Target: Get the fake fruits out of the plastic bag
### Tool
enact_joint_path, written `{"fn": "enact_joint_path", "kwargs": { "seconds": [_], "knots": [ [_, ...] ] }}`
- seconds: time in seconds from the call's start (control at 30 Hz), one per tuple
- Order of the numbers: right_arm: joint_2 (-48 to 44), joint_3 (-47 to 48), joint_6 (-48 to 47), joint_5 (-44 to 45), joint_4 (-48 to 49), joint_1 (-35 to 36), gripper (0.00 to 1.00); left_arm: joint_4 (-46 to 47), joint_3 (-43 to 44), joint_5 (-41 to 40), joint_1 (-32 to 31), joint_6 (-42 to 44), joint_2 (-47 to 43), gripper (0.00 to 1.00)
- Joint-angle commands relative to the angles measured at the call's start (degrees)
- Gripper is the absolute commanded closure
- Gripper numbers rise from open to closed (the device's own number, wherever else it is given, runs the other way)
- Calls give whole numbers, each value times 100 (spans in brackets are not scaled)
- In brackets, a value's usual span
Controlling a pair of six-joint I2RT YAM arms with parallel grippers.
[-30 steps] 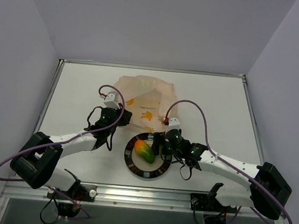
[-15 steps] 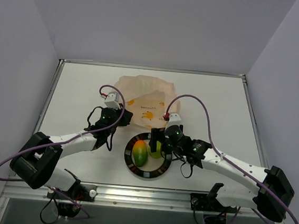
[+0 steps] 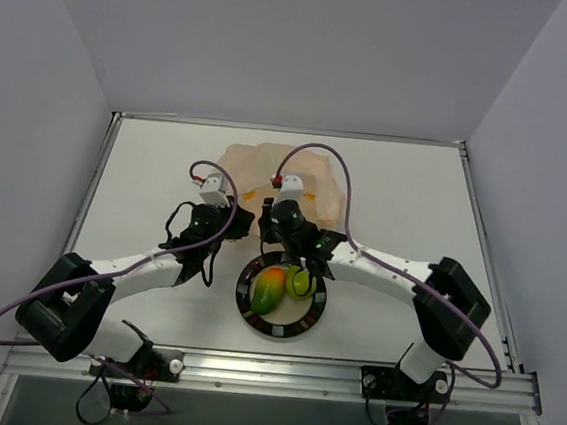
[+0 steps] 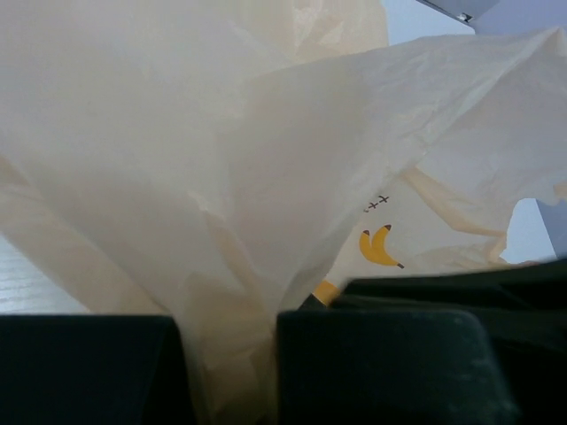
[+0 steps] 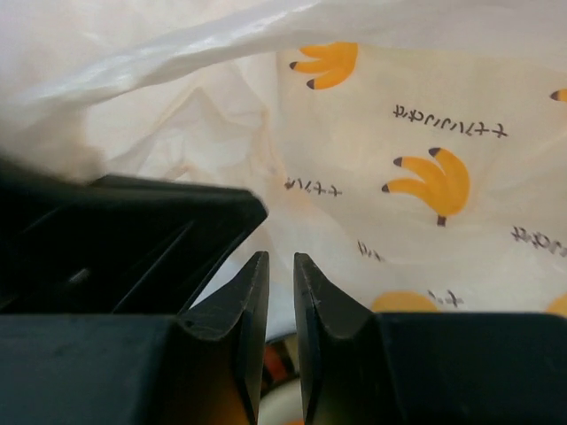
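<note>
While the left tool (image 4: 232, 323) pinches the plastic bag (image 4: 266, 133), the right tool (image 5: 281, 266) is nearly pressed together; nothing between.

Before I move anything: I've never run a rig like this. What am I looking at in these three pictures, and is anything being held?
The machine is a left arm and a right arm, bolted at the near edge of a white table. The wide picture looks down from above and behind them. Each close-up comes from a camera on one wrist, so the black blocks at its bottom are that arm's own fingers. On the table lie a crinkly peach bag and a dark-rimmed plate holding a mango and a green fruit. The left fingers pinch a fold of the bag. The right fingers sit almost closed at the bag, with nothing between them. No other fruit shows.
</note>
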Motion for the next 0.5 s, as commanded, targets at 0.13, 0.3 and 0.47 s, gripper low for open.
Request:
{"fn": "enact_joint_path", "kwargs": {
  "seconds": [0.13, 0.3, 0.47],
  "knots": [
    [1395, 666, -235, 312, 1920, -610, 81, -70, 637, 20, -42, -31, -664, 98],
    [2362, 1404, -586, 461, 2379, -953, 59, -307, 875, 82, -51, -163, -612, 98],
    [3196, 2484, -798, 470, 2239, -1085, 19, -483, 1007, 82, -51, -251, -656, 98]
  ]
}}
